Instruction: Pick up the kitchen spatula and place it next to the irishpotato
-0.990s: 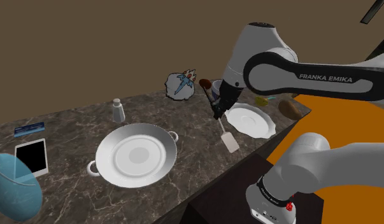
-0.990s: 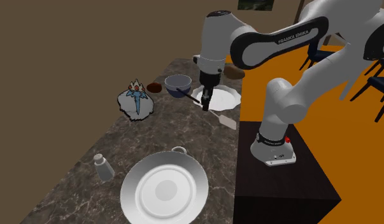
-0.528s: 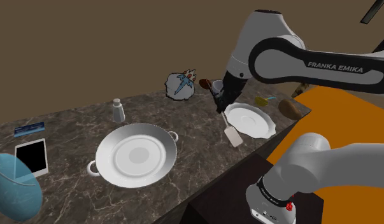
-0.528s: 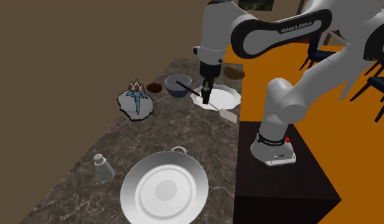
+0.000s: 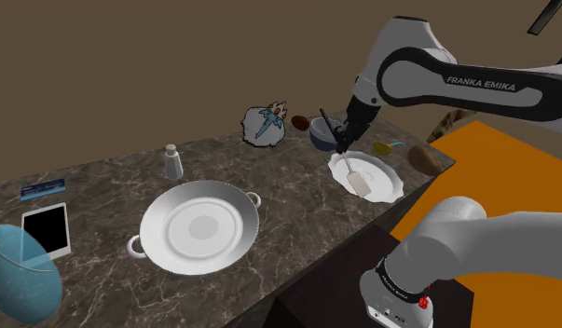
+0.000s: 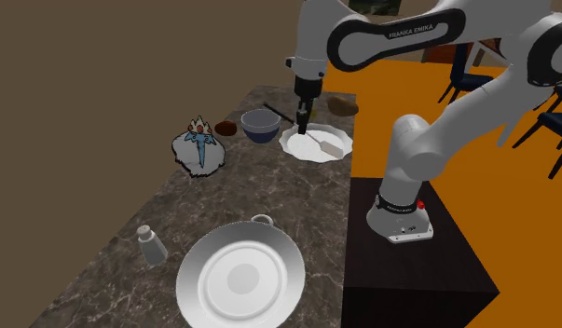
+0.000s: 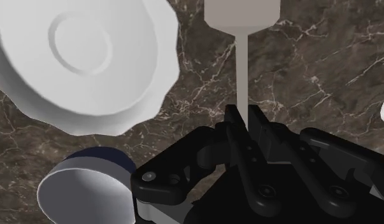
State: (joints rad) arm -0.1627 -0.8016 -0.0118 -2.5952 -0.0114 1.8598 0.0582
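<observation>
A kitchen spatula [image 5: 360, 179] with a flat pale grey blade, a thin pale shaft and a dark handle is held clear of a dark veined marble counter [image 5: 102, 191]; the all-black gripper [image 5: 342, 142] is closed tight on it, and in the wrist view the fingers [image 7: 256, 127] are seen pinching the narrow shaft, the blade hanging ahead of them; the grip is taken near the handle end, probably so the blade trails low for setting down; it is held over bare counter, to the side of a small white scalloped plate [image 5: 390, 177], beside a dark blue round bowl [image 5: 318, 136]; the brown lumpy potato [image 5: 421, 157] lies just beyond the plate, near the counter's edge; the carry appears to have only just begun.
</observation>
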